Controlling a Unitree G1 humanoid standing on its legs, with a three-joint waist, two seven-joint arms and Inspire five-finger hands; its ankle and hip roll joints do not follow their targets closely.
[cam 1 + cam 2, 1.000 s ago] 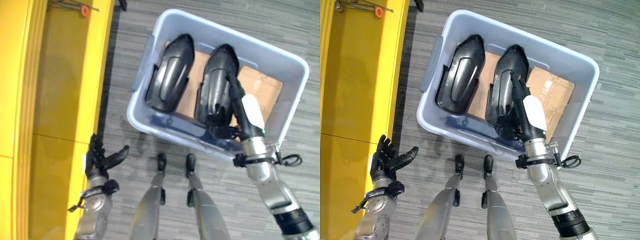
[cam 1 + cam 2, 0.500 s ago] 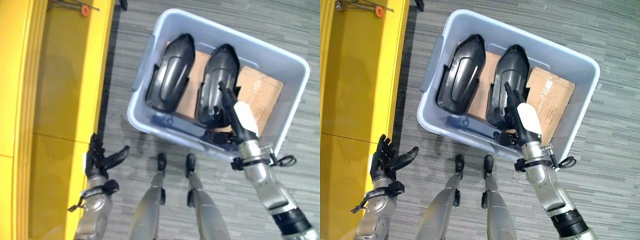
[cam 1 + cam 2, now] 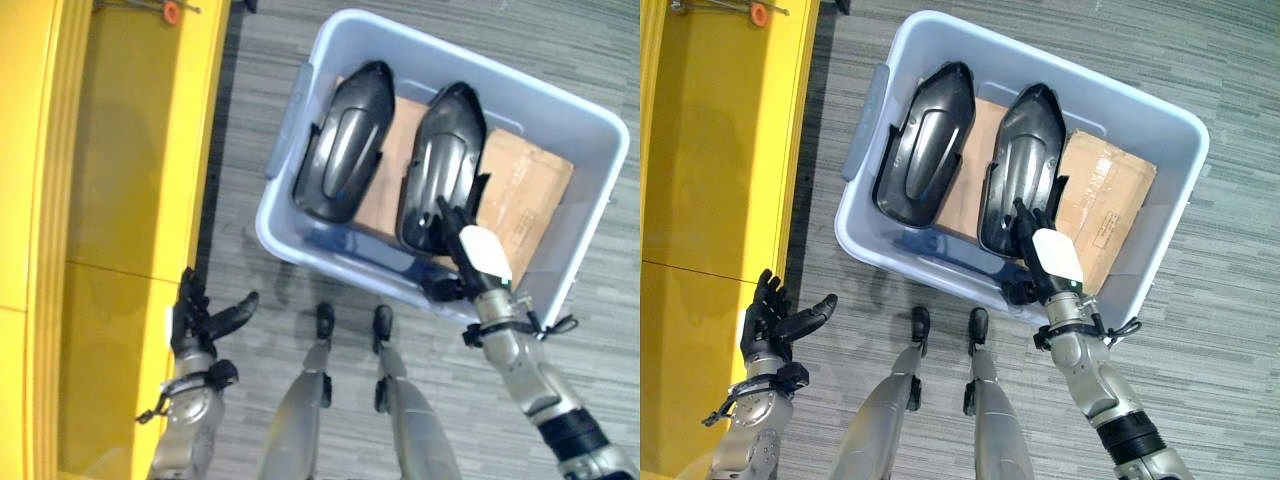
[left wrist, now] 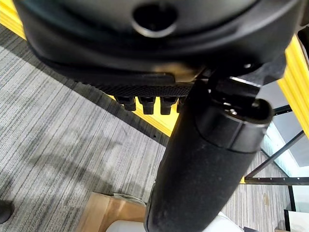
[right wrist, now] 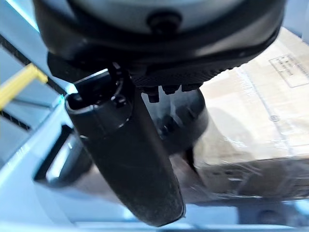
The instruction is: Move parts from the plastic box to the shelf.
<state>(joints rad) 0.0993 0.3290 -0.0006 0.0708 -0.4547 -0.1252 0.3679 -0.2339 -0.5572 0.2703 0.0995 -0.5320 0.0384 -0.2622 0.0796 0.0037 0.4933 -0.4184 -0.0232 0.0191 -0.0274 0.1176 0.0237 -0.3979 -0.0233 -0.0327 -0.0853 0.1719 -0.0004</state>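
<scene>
Right hand [image 3: 1040, 250] held with fingers straight over the near end of the right black part [image 3: 1020, 170], nothing gripped, yellow shelf [image 3: 120, 150] at far left, plastic box [image 3: 590, 215] holding both parts on cardboard [image 3: 525, 190], left part [image 3: 340, 145] beside it, left hand [image 3: 205, 320] held open near the shelf.

You see two silver-grey arms, black band near the right elbow. Left hand [image 3: 198, 322] dark with a white edge, black strap at wrist. Right hand [image 3: 1040, 262] dark, white cover on back. Your wrist views show textured black palm edge.
</scene>
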